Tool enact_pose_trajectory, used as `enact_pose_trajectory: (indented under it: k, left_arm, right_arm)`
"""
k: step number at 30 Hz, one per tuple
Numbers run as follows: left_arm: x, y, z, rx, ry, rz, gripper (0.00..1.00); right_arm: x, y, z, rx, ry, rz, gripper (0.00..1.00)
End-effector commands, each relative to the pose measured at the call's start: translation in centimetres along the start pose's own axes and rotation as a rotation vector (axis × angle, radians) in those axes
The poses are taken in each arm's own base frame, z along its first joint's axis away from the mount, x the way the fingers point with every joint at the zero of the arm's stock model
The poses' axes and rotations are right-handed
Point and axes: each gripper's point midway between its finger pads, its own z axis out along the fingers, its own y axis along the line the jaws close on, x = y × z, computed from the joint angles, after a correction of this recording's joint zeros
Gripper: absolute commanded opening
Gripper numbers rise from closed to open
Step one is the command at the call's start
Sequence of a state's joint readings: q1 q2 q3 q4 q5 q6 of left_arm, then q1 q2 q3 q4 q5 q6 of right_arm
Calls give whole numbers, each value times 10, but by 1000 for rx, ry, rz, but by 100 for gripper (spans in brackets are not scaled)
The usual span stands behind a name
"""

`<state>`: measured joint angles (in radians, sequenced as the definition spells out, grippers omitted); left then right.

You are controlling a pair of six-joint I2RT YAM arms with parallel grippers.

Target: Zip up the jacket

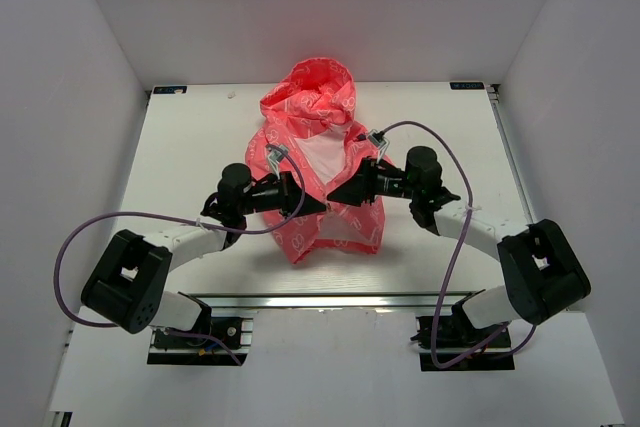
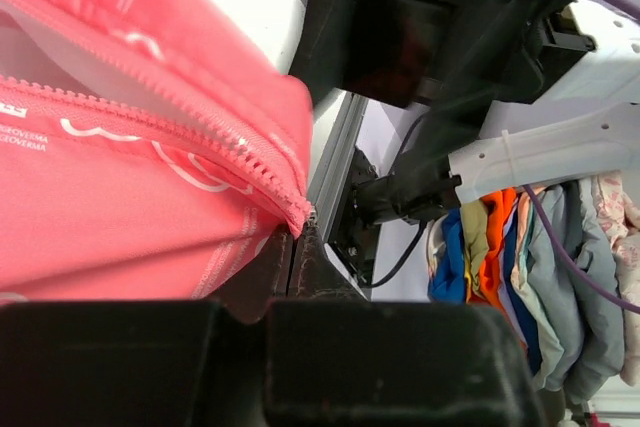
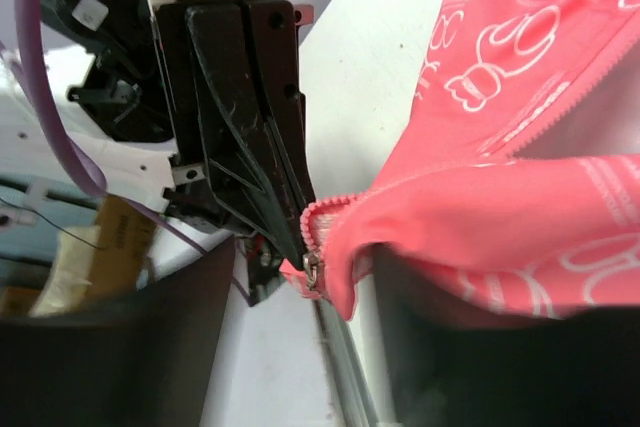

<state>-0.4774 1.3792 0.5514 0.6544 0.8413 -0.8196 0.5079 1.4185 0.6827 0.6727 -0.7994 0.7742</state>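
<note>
The coral-pink jacket (image 1: 345,229) lies on the white table with its hood at the far side and its front open, showing white lining. My left gripper (image 1: 318,207) is shut on the bottom end of the jacket's zipper edge, seen close up in the left wrist view (image 2: 297,237) with the pink zipper teeth (image 2: 200,132) running up from it. My right gripper (image 1: 335,193) faces it tip to tip and is open (image 3: 305,292). The jacket's other front edge (image 3: 520,187) lies behind its right finger. The metal zipper slider (image 3: 313,269) hangs between its fingers, beside the left gripper's tips (image 3: 298,217).
A metal rail (image 1: 320,300) runs along the table's near edge, just below the jacket's hem. White walls enclose the table on three sides. Purple cables (image 1: 440,147) loop from both arms. A pile of coloured clothes (image 2: 520,257) lies beyond the table edge.
</note>
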Motion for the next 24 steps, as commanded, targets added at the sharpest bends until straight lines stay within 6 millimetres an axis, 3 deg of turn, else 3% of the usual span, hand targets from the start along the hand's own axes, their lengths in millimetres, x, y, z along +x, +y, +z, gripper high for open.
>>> enact_pose_trajectory:
  k: [1,2,3,8,15,20,24]
  left_arm:
    - [-4,-7,2,8,-1,-1,0]
    - [-7,-8,3,14,-12,4,0]
    - [-8,-7,3,7,-20,-8,0]
    - [-14,-8,5,10,-56,-38,0]
    - [-14,-7,3,2,-75,-51,0]
    - [-12,-7,4,19,-74,-59,0]
    - [-10,-9,4,33,-66,-64,0]
  right_arm:
    - [-6,11,-1,-23,-3,-65,69]
    - [-3,10,-3,-15,3,-63,84]
    - [-5,11,-6,6,-15,-80,89]
    - [18,-6,-23,137,33,-77,89]
    - [42,4,-38,171,59,-89,90]
    - [56,16,-25,88,115,-107,89]
    - [42,12,-10,71,72,-105,89]
